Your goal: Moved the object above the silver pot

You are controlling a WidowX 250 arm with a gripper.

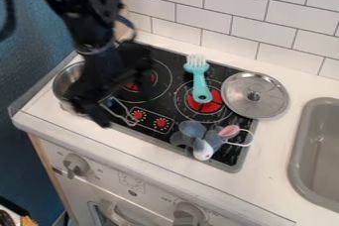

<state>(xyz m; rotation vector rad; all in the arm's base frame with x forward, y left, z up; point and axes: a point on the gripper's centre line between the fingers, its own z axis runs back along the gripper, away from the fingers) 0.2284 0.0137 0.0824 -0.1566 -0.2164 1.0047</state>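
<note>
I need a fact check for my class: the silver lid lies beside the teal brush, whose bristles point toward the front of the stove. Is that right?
Not quite. In the camera view, the bristles of the teal brush point toward the tiled wall, and its handle points toward the front of the stove. The silver lid does lie beside it.

Bent arm (84, 24), jaws seemingly apart

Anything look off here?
Toy mouse and brush on the stove: odd, neither is cookware. Lid off the pot, straddling the stove's right edge. No spill or damage seen.
</note>
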